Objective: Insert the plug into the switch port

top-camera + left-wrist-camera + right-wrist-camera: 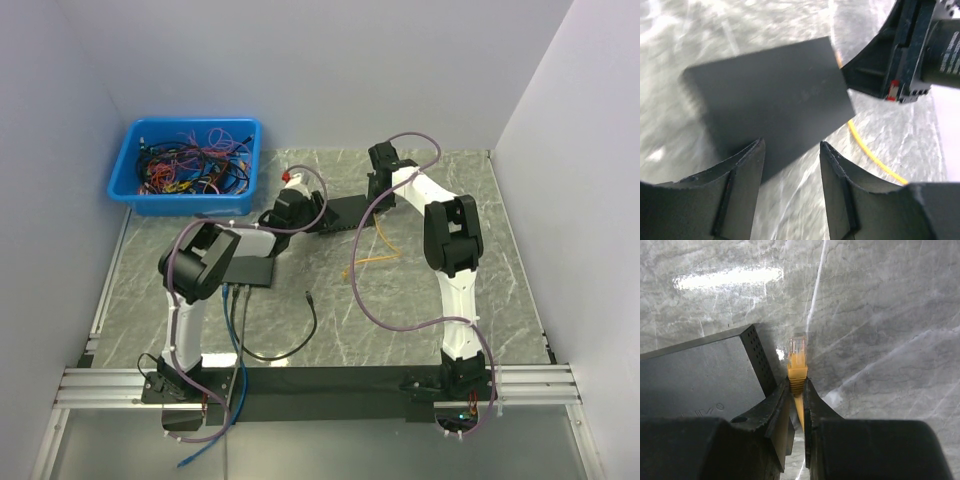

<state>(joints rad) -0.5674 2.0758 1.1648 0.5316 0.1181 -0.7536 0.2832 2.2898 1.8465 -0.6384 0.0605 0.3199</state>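
The switch [345, 212] is a flat black box on the marble table; it also shows in the left wrist view [770, 95] and the right wrist view [700, 375]. My right gripper [796, 382] is shut on the orange boot of a yellow cable's plug [798, 352], whose clear tip points past the switch's perforated right side, just beside its corner. In the top view the right gripper [376, 190] is at the switch's right end. My left gripper [792, 145] is open and empty, hovering at the switch's near edge, at its left end in the top view [300, 212]. A row of ports is visible along the switch's near edge.
The yellow cable [368, 255] trails toward the table middle and shows in the left wrist view [870, 150]. A second black box [250, 270] with blue cables lies near the left arm. A black cable [300, 340] loops in front. A blue bin [190, 165] of cables stands at the back left.
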